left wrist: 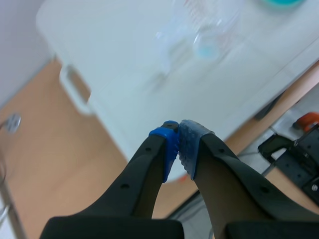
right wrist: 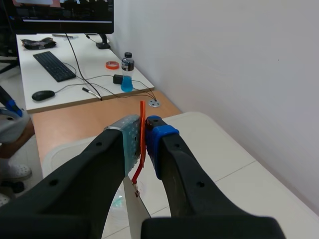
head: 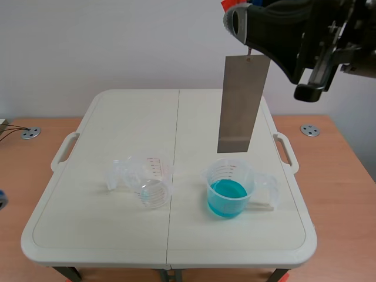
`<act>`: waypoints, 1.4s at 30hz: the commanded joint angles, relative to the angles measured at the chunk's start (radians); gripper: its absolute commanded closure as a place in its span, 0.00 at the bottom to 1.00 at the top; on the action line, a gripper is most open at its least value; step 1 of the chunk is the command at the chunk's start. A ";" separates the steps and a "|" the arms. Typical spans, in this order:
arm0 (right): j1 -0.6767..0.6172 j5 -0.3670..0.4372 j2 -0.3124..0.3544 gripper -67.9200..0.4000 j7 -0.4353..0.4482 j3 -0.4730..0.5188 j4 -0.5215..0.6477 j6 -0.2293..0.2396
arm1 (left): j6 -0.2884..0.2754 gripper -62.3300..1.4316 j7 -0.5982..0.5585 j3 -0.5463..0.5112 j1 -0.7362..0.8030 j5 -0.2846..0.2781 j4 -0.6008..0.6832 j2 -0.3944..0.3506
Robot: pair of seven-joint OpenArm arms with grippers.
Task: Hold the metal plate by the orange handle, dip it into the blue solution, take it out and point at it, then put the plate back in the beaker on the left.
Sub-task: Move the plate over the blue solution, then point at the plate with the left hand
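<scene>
The right gripper [right wrist: 144, 130] pinches the thin orange handle [right wrist: 142, 149]; the metal plate [head: 242, 103] hangs over the beaker [head: 230, 171] of blue solution [head: 226, 201], near the table [head: 88, 223] front edge, right of centre. The left gripper [left wrist: 178, 142] is closed, empty. The plate seems loosely hung: a swing could clip the rim and spill it

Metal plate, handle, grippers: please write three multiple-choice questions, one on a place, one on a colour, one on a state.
1. Where is the metal plate?
A. hanging over the beaker of blue liquid
B. lying flat on the table
C. in a person's hand
2. What colour is the handle in the right gripper?
A. green
B. orange
C. white
3. How is the left gripper?
A. wide open
B. shut on nothing
C. shut on a cup
Answers: 1 A, it hangs above the blue liquid; 2 B, it shows orange in the right wrist view; 3 B, it is closed with nothing inside.
</scene>
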 commanded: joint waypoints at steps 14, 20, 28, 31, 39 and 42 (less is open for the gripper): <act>0.009 0.040 0.028 0.98 0.041 0.018 -0.096 -0.004 | -0.190 0.93 -0.011 0.418 -0.457 -0.006 -0.083 -0.020; 0.009 0.040 0.028 0.98 0.041 0.018 -0.097 -0.004 | -0.213 0.93 -0.002 0.591 -0.663 -0.006 -0.192 0.006; 0.009 0.040 0.027 0.98 0.040 0.018 -0.097 -0.004 | -0.212 0.93 0.005 0.755 -0.876 0.084 -0.373 0.115; 0.009 0.040 0.027 0.98 0.040 0.018 -0.097 -0.004 | -0.212 0.93 0.004 0.793 -0.929 0.103 -0.439 0.151; 0.009 0.040 0.022 0.98 0.035 0.018 -0.097 -0.004 | -0.205 0.93 -0.006 0.859 -1.035 0.132 -0.551 0.209; 0.009 0.040 0.022 0.98 0.033 0.018 -0.097 -0.004 | -0.201 0.93 -0.006 0.870 -1.061 0.132 -0.587 0.227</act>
